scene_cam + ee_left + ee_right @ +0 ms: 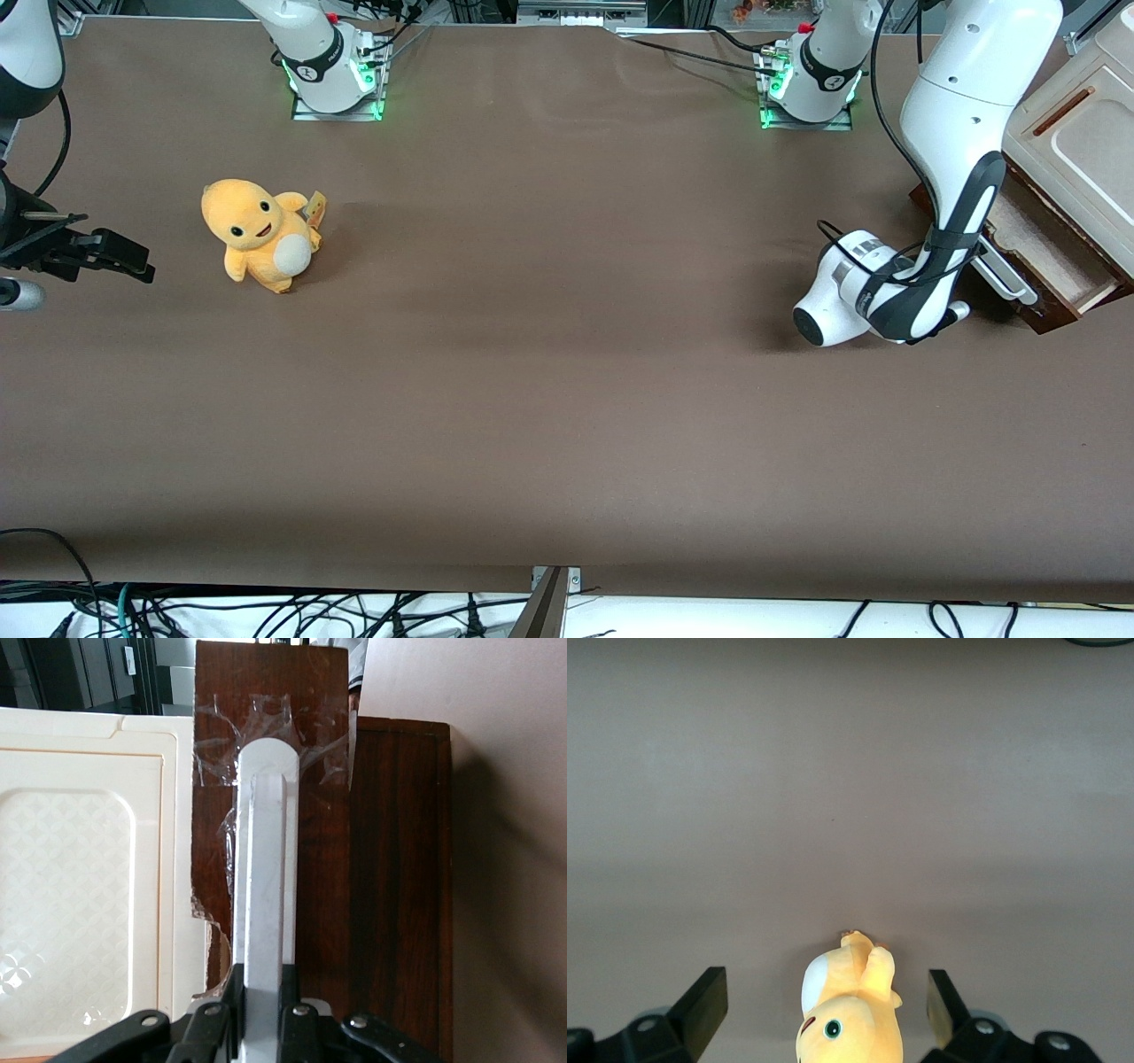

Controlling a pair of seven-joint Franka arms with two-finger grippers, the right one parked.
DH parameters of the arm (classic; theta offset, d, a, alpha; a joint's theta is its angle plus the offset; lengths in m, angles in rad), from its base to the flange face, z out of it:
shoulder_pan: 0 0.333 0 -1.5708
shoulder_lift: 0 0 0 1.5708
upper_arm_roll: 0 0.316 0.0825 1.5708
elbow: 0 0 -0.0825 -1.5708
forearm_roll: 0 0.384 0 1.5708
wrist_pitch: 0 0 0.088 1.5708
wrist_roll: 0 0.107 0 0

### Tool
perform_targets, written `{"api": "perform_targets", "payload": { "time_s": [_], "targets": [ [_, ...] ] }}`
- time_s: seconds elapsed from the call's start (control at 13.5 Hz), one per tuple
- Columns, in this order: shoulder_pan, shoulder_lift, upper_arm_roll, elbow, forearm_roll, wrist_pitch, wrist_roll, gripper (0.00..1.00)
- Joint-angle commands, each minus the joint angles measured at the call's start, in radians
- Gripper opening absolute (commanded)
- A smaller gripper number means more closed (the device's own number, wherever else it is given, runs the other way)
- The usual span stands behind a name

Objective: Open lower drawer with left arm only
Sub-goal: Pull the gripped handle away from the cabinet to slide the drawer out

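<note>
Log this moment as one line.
left arm at cabinet | gripper shut on white bar handle | lower drawer partly open, pale inside showing

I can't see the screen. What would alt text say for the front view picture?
The left arm reaches down to a partly open lower drawer at the working arm's end of a brown table, its gripper at the drawer's white handle. A yellow plush toy stands toward the parked arm's end.

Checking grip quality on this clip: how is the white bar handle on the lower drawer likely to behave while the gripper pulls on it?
The handle looks rigid, so probably no flex. Its smooth surface may slip in the gripper, shut on it. The lower drawer, already partly out, should slide rather than tip.
</note>
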Motion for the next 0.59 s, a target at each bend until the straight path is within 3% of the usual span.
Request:
{"api": "perform_targets", "payload": {
  "time_s": [0.0, 0.15, 0.37, 0.52],
  "targets": [
    [-0.03, -0.001, -0.001, 0.04, -0.026, -0.058, 0.018, 0.0],
    [-0.029, -0.001, -0.001, 0.04, -0.027, -0.058, 0.016, 0.1],
    [-0.029, -0.001, -0.001, 0.04, -0.027, -0.058, 0.016, 0.14],
    [-0.025, 0.0, -0.001, 0.04, -0.029, -0.057, 0.018, 0.99]
  ]
}}
